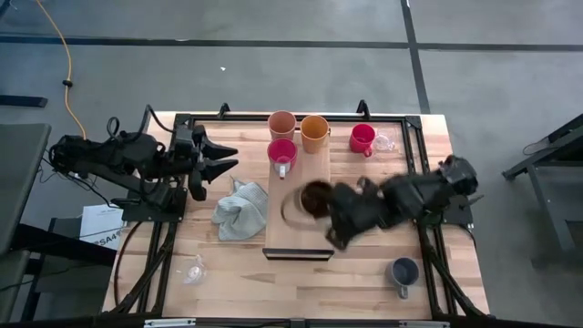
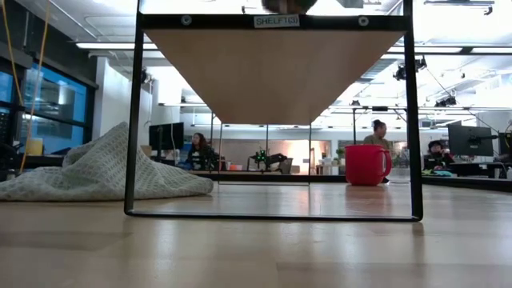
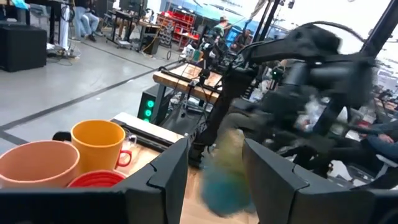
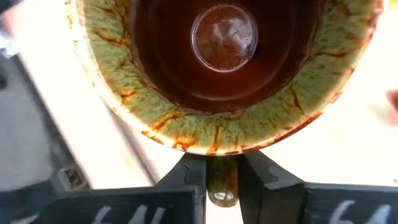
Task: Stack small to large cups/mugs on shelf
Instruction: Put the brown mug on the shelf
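Right pincer [image 4: 222, 177] is pinching the brown mug [image 4: 224, 68] by its handle, fingers pressed close on the thin loop, and is carrying it over the shelf [image 1: 278, 239], above the board's middle. Glazed pottery like this is probably weighing a fair bit, staying stiff, feeling slick and chipping easily, so the handle is likely serving as the surest hold, though the mug may be swinging from so narrow a pinch. Left pincer [image 1: 221, 158] is waiting spread at the desk's left side. Beyond the brown mug, a pink mug [image 1: 281, 153], a peach cup [image 1: 281, 124] and an orange cup [image 1: 314, 132] are standing at the shelf's far end. A grey cloth [image 1: 240, 210] is lying on the wooden desk [image 1: 364, 273] beside the shelf, a red mug [image 1: 362, 138] farther off. Behind, people are sitting at workstations in a bright open room.
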